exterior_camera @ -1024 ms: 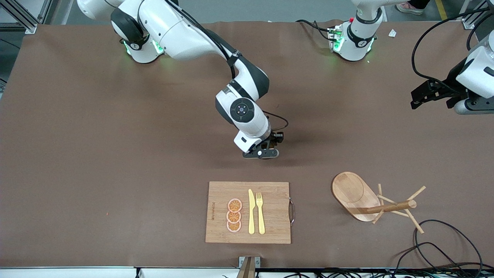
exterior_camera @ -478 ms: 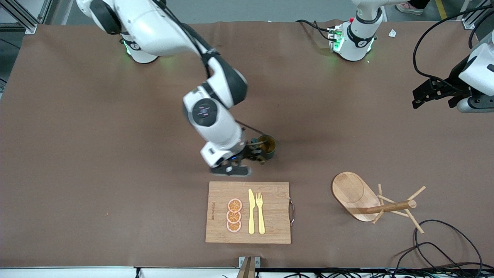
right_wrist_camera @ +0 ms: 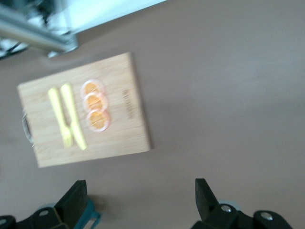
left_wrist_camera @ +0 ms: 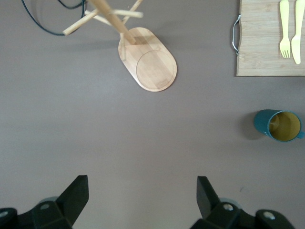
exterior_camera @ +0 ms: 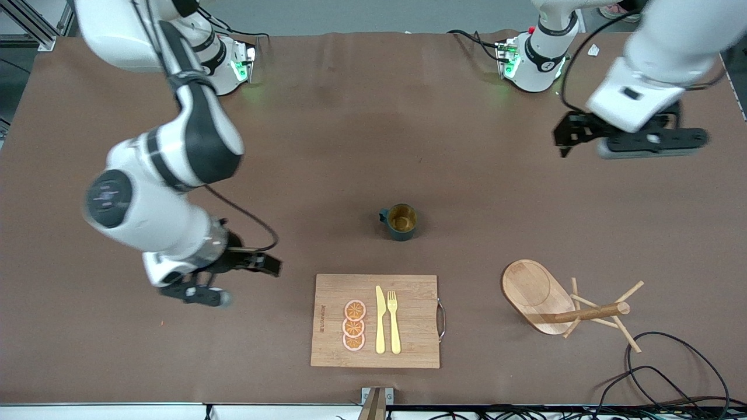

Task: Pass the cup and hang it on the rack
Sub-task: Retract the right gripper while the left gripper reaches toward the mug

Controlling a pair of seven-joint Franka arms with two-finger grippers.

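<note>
The dark teal cup [exterior_camera: 400, 221] stands upright and alone on the brown table, its tan inside showing; it also shows in the left wrist view [left_wrist_camera: 279, 125]. The wooden rack [exterior_camera: 540, 296] stands nearer to the front camera, toward the left arm's end, and its base shows in the left wrist view [left_wrist_camera: 151, 67]. My right gripper [exterior_camera: 197, 294] is open and empty over bare table, toward the right arm's end from the cup; its fingers stand wide apart [right_wrist_camera: 140, 181], and a teal bit of the cup [right_wrist_camera: 91, 217] shows beside one of them. My left gripper [exterior_camera: 649, 141] is open and empty [left_wrist_camera: 143, 179] over bare table near its base.
A bamboo cutting board [exterior_camera: 414, 344] with orange slices [exterior_camera: 354, 325], a yellow knife and a fork [exterior_camera: 394, 321] lies near the table's front edge, nearer to the front camera than the cup. Black cables [exterior_camera: 665, 373] loop near the rack at the front corner.
My right gripper has let go of the cup and swung away toward the right arm's end. My left arm has moved in from the table's end toward the middle.
</note>
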